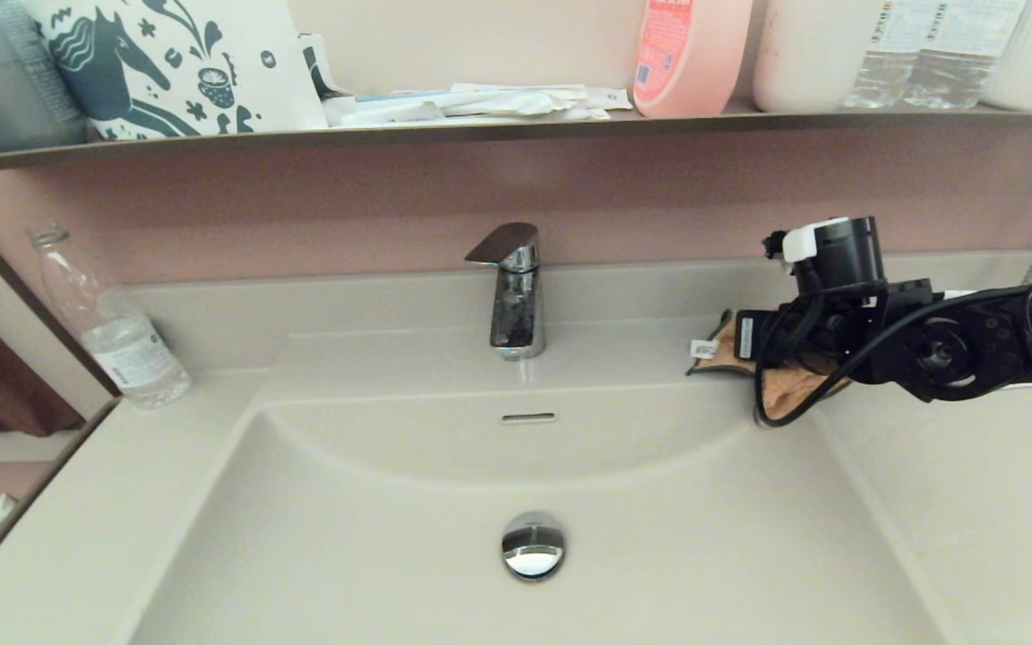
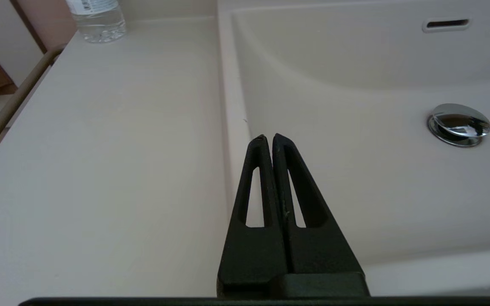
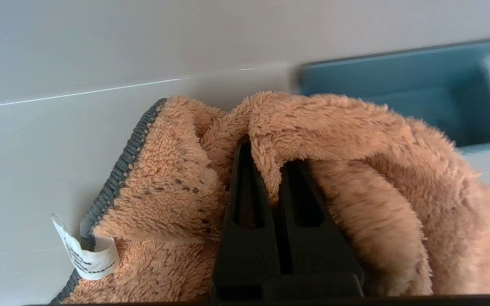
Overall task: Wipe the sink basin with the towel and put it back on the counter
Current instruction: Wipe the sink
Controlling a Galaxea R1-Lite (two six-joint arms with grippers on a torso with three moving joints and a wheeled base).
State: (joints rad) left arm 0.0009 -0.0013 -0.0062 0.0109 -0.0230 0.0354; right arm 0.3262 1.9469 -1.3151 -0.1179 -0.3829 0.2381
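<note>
The towel (image 1: 785,385) is lying bunched on the table (image 1: 955,502) at the back right corner of the sink basin (image 1: 373,555), its white tag (image 1: 704,348) pointing toward the tap (image 1: 512,288). The right end effector (image 3: 270,170) is reaching in from the right and pinching a raised fold of the fluffy orange cloth between its black fingers (image 3: 245,199), with the pile bulging around both of them. In the right wrist view a blue tray (image 3: 402,93) is sitting just behind the towel. The left end effector (image 2: 269,138) is hovering over the basin's left rim, its fingers pressed together and holding nothing. The chrome drain plug (image 1: 533,545) is sitting in the middle of the basin floor, and a clear water bottle (image 1: 113,327) is standing at the back left of the table.
</note>
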